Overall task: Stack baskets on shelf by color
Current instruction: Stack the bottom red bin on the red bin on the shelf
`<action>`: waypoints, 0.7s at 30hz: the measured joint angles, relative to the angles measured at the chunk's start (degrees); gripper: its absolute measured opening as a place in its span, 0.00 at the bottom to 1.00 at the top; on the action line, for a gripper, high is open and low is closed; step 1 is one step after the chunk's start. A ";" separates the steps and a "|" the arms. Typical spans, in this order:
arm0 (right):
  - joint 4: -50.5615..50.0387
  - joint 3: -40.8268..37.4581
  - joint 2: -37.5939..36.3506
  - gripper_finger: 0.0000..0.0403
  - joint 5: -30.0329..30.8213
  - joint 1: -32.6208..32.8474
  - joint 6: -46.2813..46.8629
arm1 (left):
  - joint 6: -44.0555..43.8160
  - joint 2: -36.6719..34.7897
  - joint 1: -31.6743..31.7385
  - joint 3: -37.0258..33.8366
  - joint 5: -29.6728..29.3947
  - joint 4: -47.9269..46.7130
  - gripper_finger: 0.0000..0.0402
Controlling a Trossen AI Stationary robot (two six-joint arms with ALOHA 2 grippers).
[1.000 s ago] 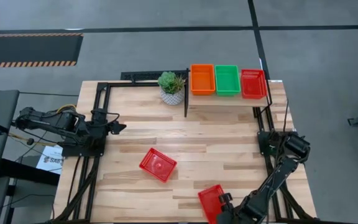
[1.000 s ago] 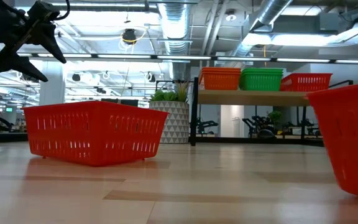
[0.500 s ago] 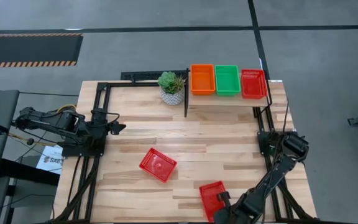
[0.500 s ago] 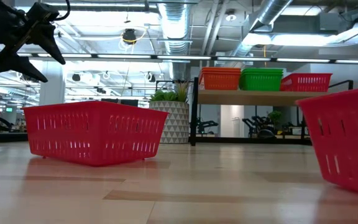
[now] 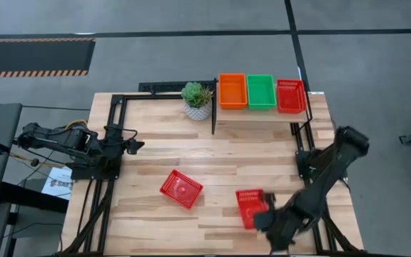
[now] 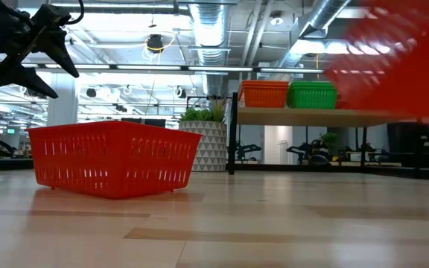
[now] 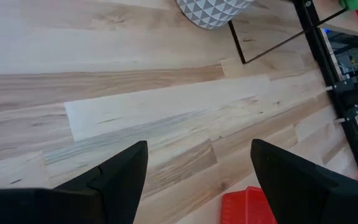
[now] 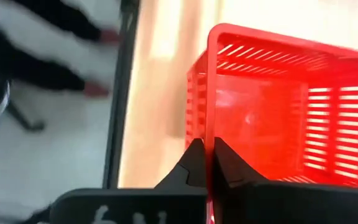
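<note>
High view shows the red rectangular plastic mesh basket (image 5: 249,207) at the lower right of the frame, lifted off the light wooden plank table (image 5: 155,150), with the right pincer (image 5: 265,214) at its near edge; the right wrist view shows that pincer's two dark fingers (image 8: 196,165) clenched on the basket's thin red rim, one on each side of the wall. In the low view the same basket is a red blur at the upper right, well above the tabletop, so the step in hand looks like the carry toward the shelf. A second red mesh basket (image 5: 180,189) sits on the table near the lower centre, apart from the held one. At the upper right of the high view the light wooden shelf on a thin black frame (image 5: 262,114) carries an orange mesh basket (image 5: 232,91), a green mesh basket (image 5: 260,91) and a red mesh basket (image 5: 290,96) side by side, with a small green plant in a white patterned pot (image 5: 197,100) just beside its left end. The next move probably calls for bringing the held basket over the red one at the shelf's right end, levelling and squaring it so it nests, then letting go. The left pincer (image 7: 197,180) waits at the left edge of the table, its fingers spread and holding nothing.
</note>
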 joint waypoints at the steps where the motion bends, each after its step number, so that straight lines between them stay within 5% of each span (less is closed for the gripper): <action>1: -1.23 0.02 -2.40 0.01 1.78 -0.65 -0.08 | 0.01 0.00 0.02 0.00 0.00 -0.02 0.68; 10: -8.51 0.02 -22.76 0.00 23.27 -10.94 -13.42 | -0.03 0.01 0.02 0.00 -0.39 0.00 0.68; 21: -12.39 0.02 -36.74 0.00 32.85 -32.88 -47.91 | -0.35 0.00 0.01 0.00 -0.43 0.00 0.68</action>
